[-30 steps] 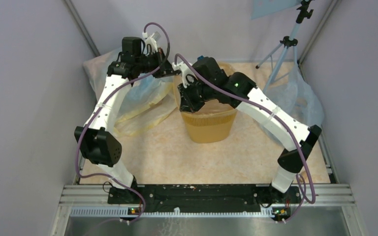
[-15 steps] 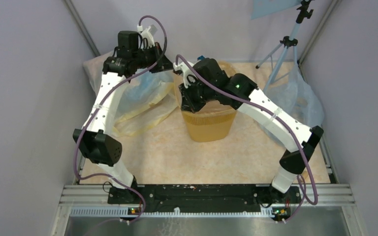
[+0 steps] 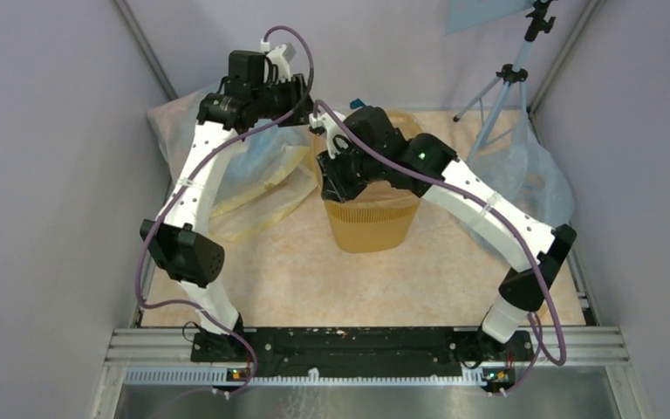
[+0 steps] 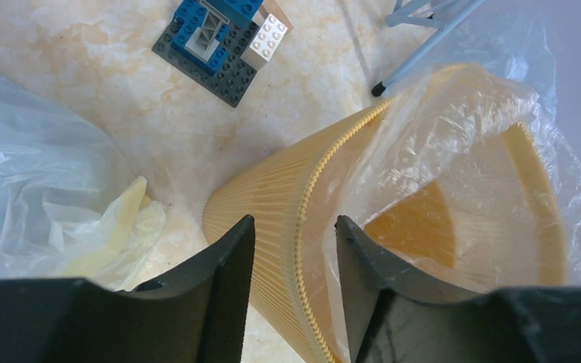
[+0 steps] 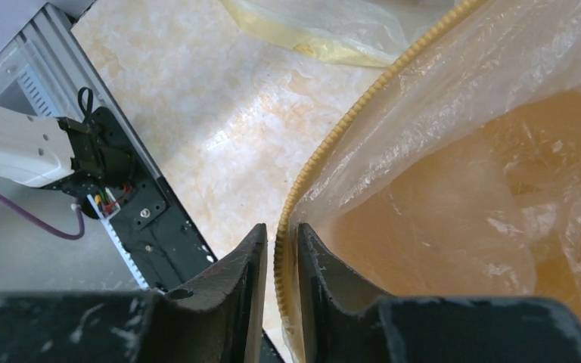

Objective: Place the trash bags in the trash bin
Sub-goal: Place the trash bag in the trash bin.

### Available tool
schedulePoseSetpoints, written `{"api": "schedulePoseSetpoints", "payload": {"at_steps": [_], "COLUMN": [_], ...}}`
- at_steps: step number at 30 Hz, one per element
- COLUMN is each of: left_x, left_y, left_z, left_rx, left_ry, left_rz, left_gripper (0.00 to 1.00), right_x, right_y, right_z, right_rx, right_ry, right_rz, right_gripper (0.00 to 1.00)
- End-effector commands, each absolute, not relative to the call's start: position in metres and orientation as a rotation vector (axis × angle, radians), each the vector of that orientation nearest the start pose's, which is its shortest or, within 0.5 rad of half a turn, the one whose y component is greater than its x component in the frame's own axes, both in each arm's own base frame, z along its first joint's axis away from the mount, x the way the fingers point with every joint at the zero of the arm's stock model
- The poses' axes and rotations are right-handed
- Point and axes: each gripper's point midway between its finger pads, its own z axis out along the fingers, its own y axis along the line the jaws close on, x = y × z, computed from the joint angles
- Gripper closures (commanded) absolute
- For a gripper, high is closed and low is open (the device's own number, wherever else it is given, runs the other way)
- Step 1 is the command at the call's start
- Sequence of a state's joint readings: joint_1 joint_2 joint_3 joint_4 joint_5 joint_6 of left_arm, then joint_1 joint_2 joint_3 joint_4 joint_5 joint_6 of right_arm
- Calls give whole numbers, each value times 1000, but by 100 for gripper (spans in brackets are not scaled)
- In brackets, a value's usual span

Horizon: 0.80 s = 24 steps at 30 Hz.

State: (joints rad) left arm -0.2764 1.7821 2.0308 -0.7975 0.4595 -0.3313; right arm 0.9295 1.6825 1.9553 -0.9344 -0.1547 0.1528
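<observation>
The yellow-orange trash bin [image 3: 371,223] stands mid-table, with a clear, wrinkly trash bag [image 4: 454,128] lining its inside and folded over the rim. My left gripper [image 4: 293,221] is open. Its fingers straddle the bin's far-left rim [image 4: 306,189], one outside the ribbed wall and one inside against the film. My right gripper [image 5: 281,227] has its jaws only narrowly apart around the near-left rim [image 5: 348,125]. The inner finger lies against the bag [image 5: 461,113], and a sliver of gap shows on the outer side. From above, the left gripper [image 3: 301,105] and the right gripper [image 3: 330,179] both sit at the bin's left side.
A blue-and-white block tower [image 4: 223,34] stands behind the bin. Big bluish plastic sacks lie at the left [image 3: 253,175] and the right [image 3: 532,175]. A tripod [image 3: 510,78] stands at the back right. Grey walls close in three sides.
My left gripper has opened at the bin's rim. My right gripper's jaws have parted a little at the rim, and that arm has barely moved.
</observation>
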Motion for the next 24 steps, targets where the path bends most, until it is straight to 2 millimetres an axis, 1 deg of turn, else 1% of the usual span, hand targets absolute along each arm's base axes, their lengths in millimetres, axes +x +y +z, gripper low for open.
{"api": "schedulePoseSetpoints", "payload": {"at_steps": [1,5,7,10,14,18,21,22,23,24], "left_x": [427,427,425,422,421,420,419,419,419,419], "left_y": [-204,-199,-200,-206,-207,-205,-204,-203,-202,-202], "left_z": [366,379,382,380,379,378,382,384,385,387], "left_rx": [204,169,174,195,203,205,203,202,200,199], "left_ry": [2075,2044,2032,2037,2039,2039,2030,2024,2020,2016], "left_rz": [-793,-767,-779,-820,-826,-818,-811,-807,-802,-798], "left_gripper": [48,46,41,36,33,32,32,31,31,31], "right_x": [231,231,231,230,231,235,239,240,242,243], "right_y": [369,369,368,368,368,367,366,365,364,364], "right_z": [318,319,319,322,326,332,336,338,341,344], "right_rx": [-973,-973,-975,-972,-965,-945,-928,-921,-916,-909], "right_ry": [2117,2114,2113,2105,2095,2086,2082,2077,2069,2060], "right_rz": [738,739,739,743,745,730,706,698,693,687], "right_gripper": [77,76,73,65,59,43,32,22,16,14]}}
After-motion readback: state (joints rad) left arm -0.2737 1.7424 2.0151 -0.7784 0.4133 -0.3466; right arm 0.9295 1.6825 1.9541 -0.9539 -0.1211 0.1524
